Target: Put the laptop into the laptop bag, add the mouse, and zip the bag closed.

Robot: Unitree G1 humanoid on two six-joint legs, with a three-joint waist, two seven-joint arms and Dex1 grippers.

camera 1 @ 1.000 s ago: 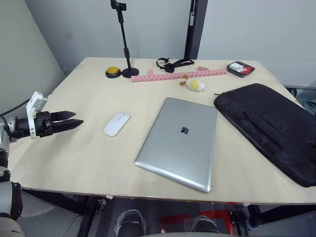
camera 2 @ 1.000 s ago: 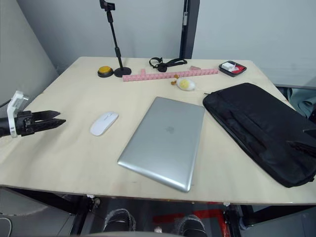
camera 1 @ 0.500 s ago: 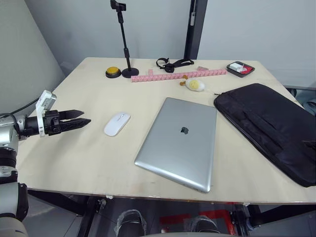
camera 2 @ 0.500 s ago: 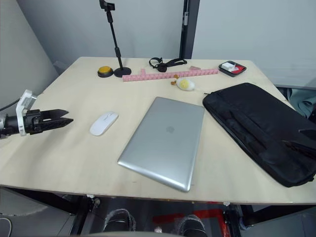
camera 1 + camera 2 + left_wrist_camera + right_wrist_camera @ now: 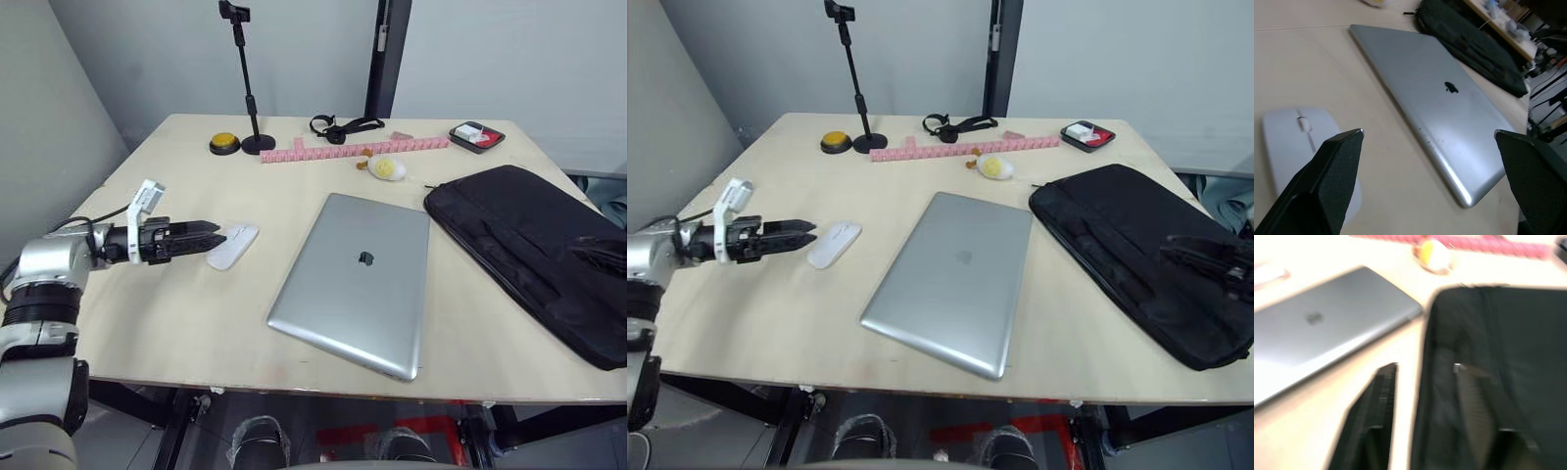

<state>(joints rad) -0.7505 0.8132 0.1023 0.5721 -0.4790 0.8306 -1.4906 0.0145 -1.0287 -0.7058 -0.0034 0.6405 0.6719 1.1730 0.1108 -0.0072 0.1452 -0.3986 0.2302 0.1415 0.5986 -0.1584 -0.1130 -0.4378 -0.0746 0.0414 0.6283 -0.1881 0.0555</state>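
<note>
The white mouse (image 5: 239, 241) lies on the wooden table, left of the closed silver laptop (image 5: 358, 279). My left gripper (image 5: 216, 239) is open and well above the table, its tips higher than the mouse and near its left end; in the left wrist view the mouse (image 5: 1293, 142) sits by one finger (image 5: 1337, 171), not between the two. The black laptop bag (image 5: 519, 240) lies flat to the right of the laptop. My right gripper (image 5: 1205, 257) hovers over the bag's right part. Its fingers (image 5: 1376, 421) stand narrowly apart over the bag's edge (image 5: 1435, 357), holding nothing that I can see.
Along the far side stand a phone stand (image 5: 247, 88), a yellow button (image 5: 224, 143), a pink strip (image 5: 353, 149), a black strap (image 5: 345, 126), a fluffy white-and-yellow toy (image 5: 387, 167) and a small dark tray (image 5: 477, 136). The laptop's near corner lies close to the table's front edge (image 5: 294, 375).
My left gripper has moved right through the air above the table, towards the mouse. The right gripper has come into view over the bag, with its fingers closer together.
</note>
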